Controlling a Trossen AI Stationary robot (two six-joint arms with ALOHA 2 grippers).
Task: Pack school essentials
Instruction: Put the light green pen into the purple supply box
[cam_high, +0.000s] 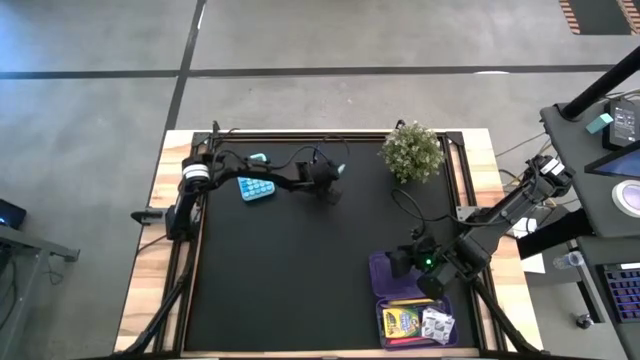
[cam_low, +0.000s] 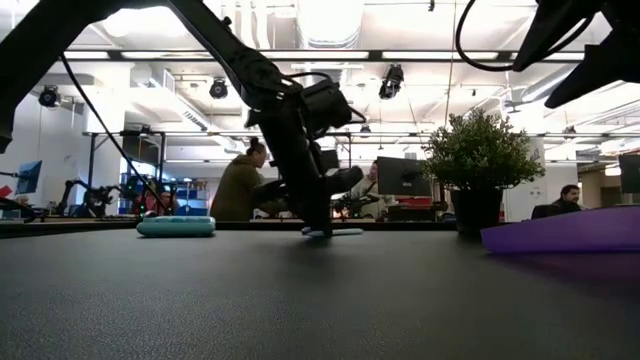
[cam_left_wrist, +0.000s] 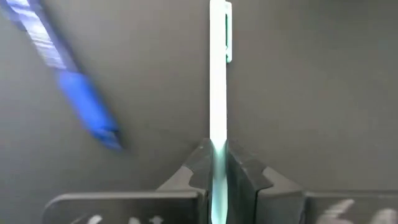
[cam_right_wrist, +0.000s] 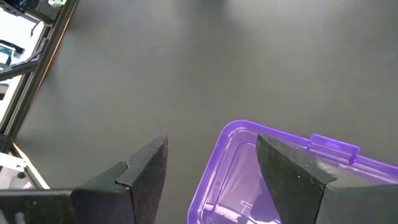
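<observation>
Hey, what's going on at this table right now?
A two-armed robot is packing school supplies. The left end effector has shut on a thin pale green pen lying on the black table mat, near a blue marker and a teal calculator. The right end effector hangs open over the translucent purple plastic case, which already holds a yellow-green crayon box and a white packet. A potted plant stands at the back.

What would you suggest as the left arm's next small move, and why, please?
Probably a short straight lift. The left gripper is shut on the light green pen, which lies on the black mat far from the purple case, where the crayon box sits. The right gripper waits open by the case.
</observation>
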